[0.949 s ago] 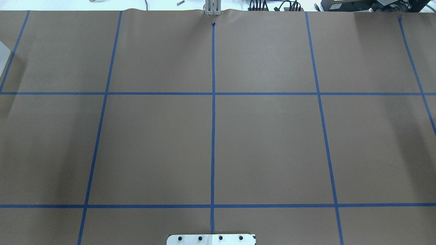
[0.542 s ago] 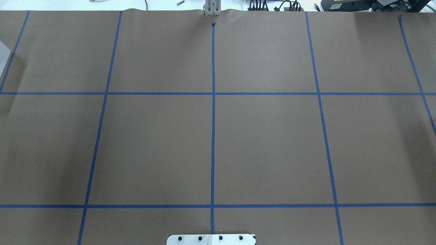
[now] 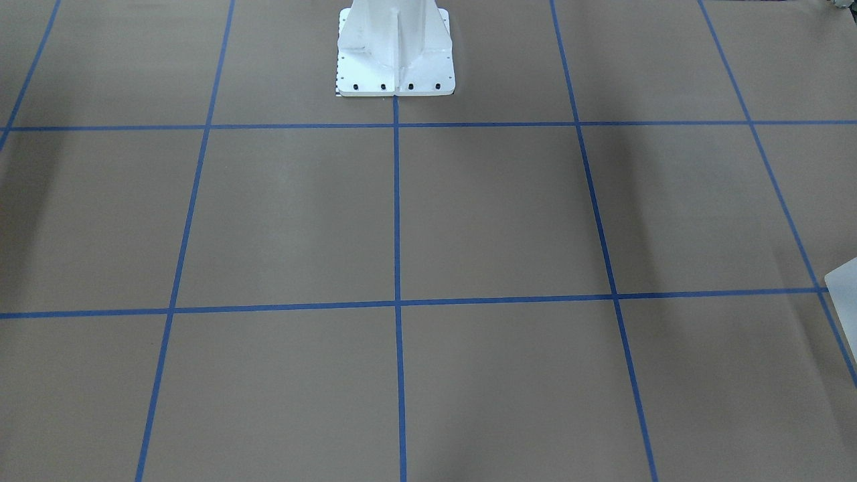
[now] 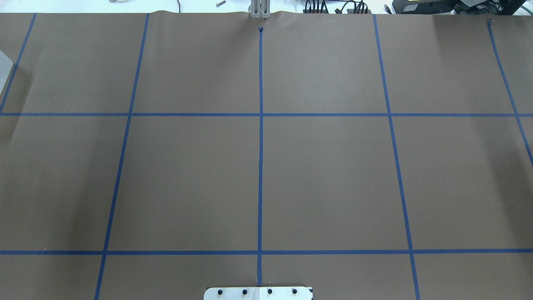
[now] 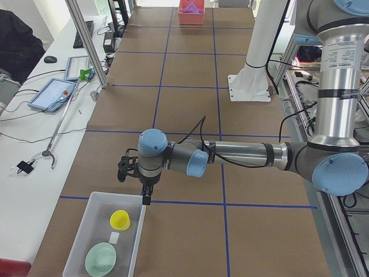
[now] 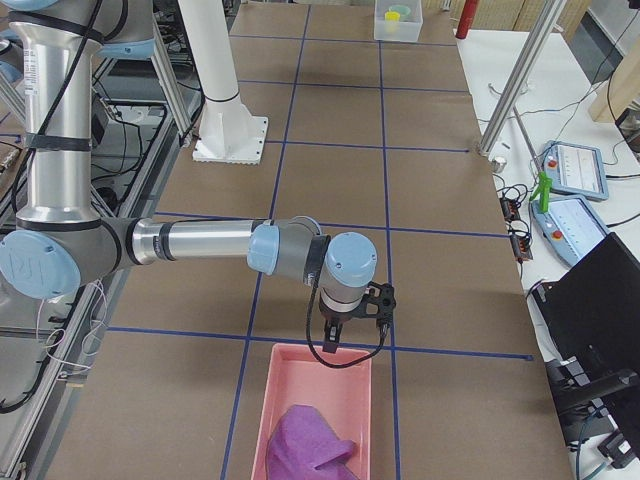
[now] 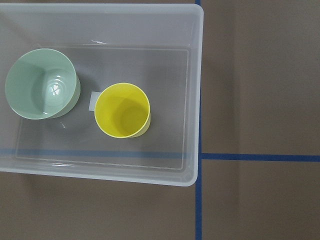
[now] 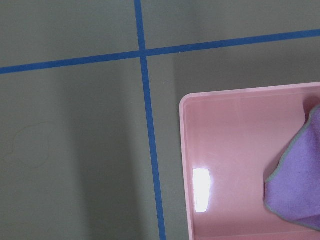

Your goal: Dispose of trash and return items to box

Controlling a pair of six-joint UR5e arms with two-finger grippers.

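The box (image 7: 197, 100) is a pale translucent container holding a yellow cup (image 7: 122, 110) and a green bowl (image 7: 42, 84). In the exterior left view the box (image 5: 115, 197) lies at the near table end, and my left gripper (image 5: 145, 199) hangs just above its far rim; I cannot tell whether it is open or shut. Only a corner of the box shows in the overhead view (image 4: 4, 68). My right gripper (image 6: 328, 342) hovers over the far rim of a pink bin (image 6: 262, 410) holding a purple cloth (image 6: 305, 445); I cannot tell its state.
The white robot pedestal (image 3: 395, 47) stands at the table's middle edge. Brown paper with blue tape lines (image 4: 260, 146) covers the table. Tablets and cables (image 5: 55, 92) lie on the side bench. The pink bin's corner shows in the right wrist view (image 8: 225, 165).
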